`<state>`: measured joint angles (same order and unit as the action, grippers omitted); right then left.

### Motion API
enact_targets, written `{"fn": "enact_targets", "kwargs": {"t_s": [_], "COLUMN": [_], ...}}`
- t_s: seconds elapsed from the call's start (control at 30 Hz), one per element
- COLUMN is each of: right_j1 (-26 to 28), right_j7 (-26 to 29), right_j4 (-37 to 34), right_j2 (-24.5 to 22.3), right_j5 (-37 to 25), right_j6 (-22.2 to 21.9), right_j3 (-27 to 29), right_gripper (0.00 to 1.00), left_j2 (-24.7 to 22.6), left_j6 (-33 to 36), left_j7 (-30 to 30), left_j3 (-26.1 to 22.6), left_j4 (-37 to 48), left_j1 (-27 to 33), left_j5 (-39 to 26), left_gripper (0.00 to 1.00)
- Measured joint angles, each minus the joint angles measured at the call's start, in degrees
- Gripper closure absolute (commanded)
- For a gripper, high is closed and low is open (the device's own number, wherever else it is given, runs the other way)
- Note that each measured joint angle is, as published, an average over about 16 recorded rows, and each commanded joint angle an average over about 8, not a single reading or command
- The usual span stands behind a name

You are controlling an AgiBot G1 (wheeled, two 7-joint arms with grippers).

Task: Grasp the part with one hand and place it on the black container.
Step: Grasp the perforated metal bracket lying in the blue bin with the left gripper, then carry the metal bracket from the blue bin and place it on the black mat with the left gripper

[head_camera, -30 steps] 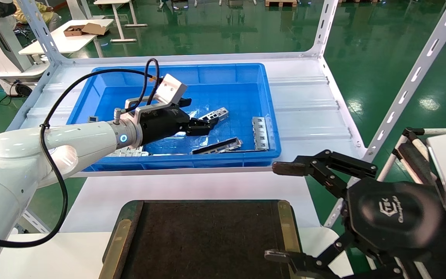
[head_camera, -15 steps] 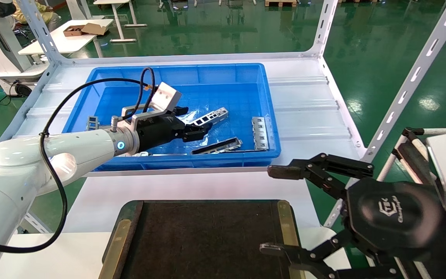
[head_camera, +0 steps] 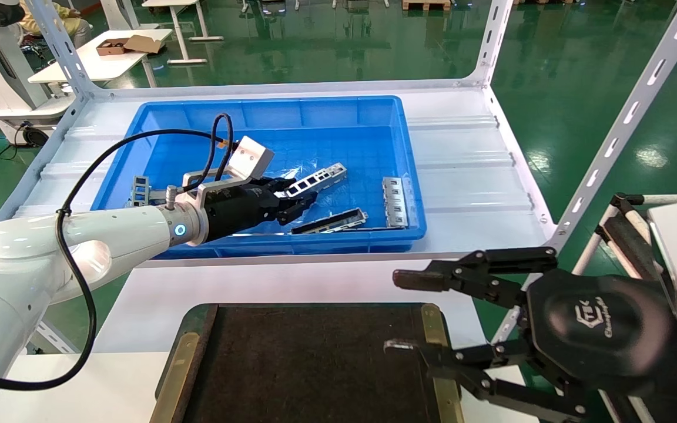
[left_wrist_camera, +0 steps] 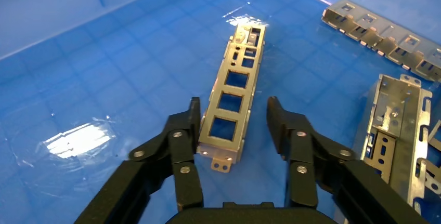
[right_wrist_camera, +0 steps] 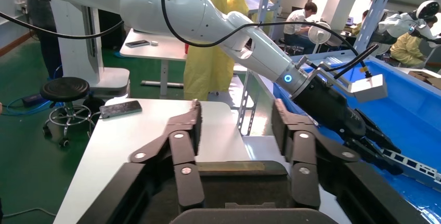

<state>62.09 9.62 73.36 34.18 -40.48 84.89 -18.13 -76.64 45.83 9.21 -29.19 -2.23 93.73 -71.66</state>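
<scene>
The part is a slim silver bar with rectangular cutouts, lying flat on the floor of the blue bin. My left gripper is low in the bin and open. In the left wrist view the gripper straddles the near end of the part. One finger is against its side and the other stands apart. The black container lies at the table's near edge. My right gripper hovers open and empty over its right edge, also in the right wrist view.
In the bin there are also a darker slim bar, a wider slotted plate and another piece at the left. White shelf posts rise at the right. The left wrist view shows two plates beside the part.
My left gripper has sunk lower into the bin and drawn back a little, so its open fingers now flank the part's near end. My right gripper's fingers have shifted slightly left.
</scene>
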Motion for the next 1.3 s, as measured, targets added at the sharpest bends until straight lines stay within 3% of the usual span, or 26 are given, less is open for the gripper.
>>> {"fn": "enact_targets", "kwargs": {"t_s": [0.63, 1.3], "right_j1": [0.01, 0.02], "right_j7": [-0.02, -0.04], "right_j4": [0.00, 0.00], "right_j2": [-0.02, -0.03], "right_j5": [0.03, 0.06], "right_j6": [-0.02, -0.03], "right_j3": [-0.04, -0.08], "right_gripper": [1.00, 1.00], "left_j2": [1.32, 7.63], "left_j6": [5.27, 29.33], "left_j7": [-0.86, -4.24], "left_j3": [1.90, 4.82], "left_j4": [-0.35, -3.57], "left_j1": [1.49, 1.60], "left_j5": [3.07, 8.07], "left_gripper": [1.00, 1.00]}}
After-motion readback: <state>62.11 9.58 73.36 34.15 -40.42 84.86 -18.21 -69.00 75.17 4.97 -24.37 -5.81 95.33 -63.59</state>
